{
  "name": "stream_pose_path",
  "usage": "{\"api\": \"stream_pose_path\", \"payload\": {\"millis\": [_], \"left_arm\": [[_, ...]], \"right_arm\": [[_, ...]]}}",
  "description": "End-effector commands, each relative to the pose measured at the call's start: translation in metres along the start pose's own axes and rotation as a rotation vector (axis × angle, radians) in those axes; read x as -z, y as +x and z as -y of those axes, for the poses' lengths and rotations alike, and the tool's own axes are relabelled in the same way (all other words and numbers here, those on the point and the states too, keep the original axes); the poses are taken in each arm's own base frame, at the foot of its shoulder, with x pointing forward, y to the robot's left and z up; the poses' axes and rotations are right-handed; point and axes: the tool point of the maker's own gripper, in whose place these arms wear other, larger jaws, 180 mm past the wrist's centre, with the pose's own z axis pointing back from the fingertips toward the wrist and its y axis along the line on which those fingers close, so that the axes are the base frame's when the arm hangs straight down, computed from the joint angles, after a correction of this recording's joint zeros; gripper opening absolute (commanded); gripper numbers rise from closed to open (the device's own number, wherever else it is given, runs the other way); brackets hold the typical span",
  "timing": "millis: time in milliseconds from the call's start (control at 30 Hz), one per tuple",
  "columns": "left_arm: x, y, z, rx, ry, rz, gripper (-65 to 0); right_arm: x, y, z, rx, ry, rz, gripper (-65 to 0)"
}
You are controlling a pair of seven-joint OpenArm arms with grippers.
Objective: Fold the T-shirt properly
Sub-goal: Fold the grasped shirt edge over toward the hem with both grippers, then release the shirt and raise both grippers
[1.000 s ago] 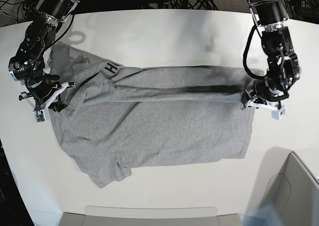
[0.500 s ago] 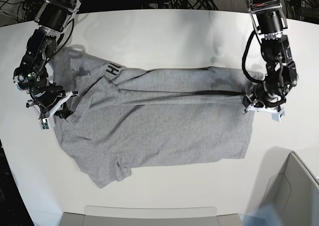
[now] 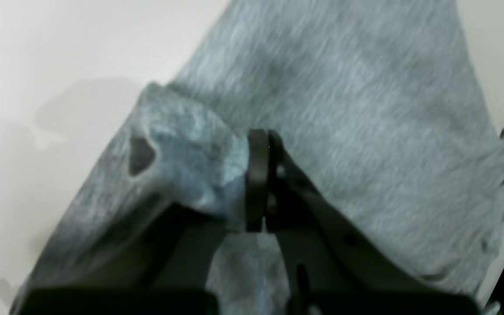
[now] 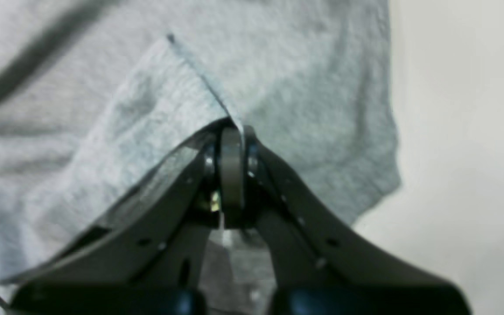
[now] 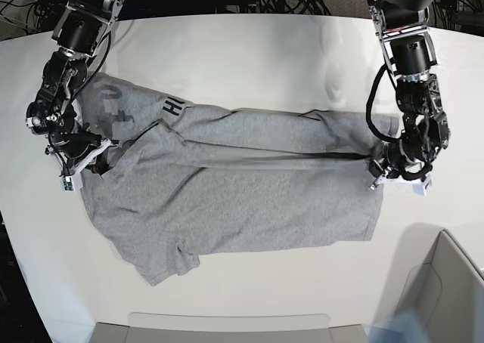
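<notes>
- Lying spread across the middle of the white counter, the grey T-shirt has its far long edge doubled over toward the lower part of the base frame, so a long fold line runs from left to right through the cloth; black lettering shows at the upper left, where the underside is turned up.
- Each end of that folded flap is pinched, which looks meant to keep the edge taut and straight as it is laid over the body of the shirt.
- At the right of the base frame, the left gripper has its fingers closed tight on a bunched corner of cloth near the hem end.
- At the left of the base frame, the right gripper is likewise clamped; its fingers hold a thin fold of fabric by the sleeve and shoulder end.
- Judging by the lay, the first lengthwise fold is partly made; sleeve and lower half remain unfolded.
- A grey plastic bin sits at the lower right, well apart.
</notes>
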Motion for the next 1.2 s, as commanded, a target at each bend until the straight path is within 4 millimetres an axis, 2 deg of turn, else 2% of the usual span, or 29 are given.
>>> {"api": "stream_pose_path", "payload": {"millis": [0,200,333,400,500,667,833,900,1033,1167], "left_arm": [[-0.006,0.021,0.006,0.01,-0.013,0.062,-65.0],[-0.005,0.023,0.005,0.005,-0.011,0.076,-65.0],[-0.006,0.023,0.004,0.005,-0.008,0.077,-55.6],[-0.006,0.021,0.005,0.006,-0.009,0.068,-53.8],[-0.008,0.024,0.008,0.011,-0.017,0.076,-53.6],[-0.024,0.04,0.027,0.042,-0.061,0.141,-53.6],[-0.029,0.046,0.031,0.052,-0.07,0.168,-53.7],[-0.029,0.047,0.031,0.05,-0.07,0.169,-53.7],[-0.027,0.036,0.013,0.035,-0.042,0.154,-53.7],[-0.041,0.043,-0.004,-0.018,-0.042,0.19,-53.7]], "right_arm": [[-0.005,0.029,0.007,-0.006,-0.014,0.084,-65.0],[-0.006,0.037,0.01,-0.001,-0.023,0.103,-64.2],[-0.006,0.038,0.009,-0.002,-0.02,0.105,-48.6],[-0.007,0.04,0.009,-0.007,-0.021,0.111,-44.7],[-0.016,0.056,0.009,-0.032,-0.034,0.153,-44.1],[-0.031,0.079,0.007,-0.073,-0.054,0.22,-44.1],[-0.041,0.09,0.005,-0.101,-0.068,0.251,-44.1],[-0.046,0.088,0.011,-0.095,-0.085,0.256,-44.1],[-0.055,0.085,0.026,-0.062,-0.122,0.266,-44.1],[-0.062,0.085,0.036,-0.052,-0.149,0.277,-44.1]]}}
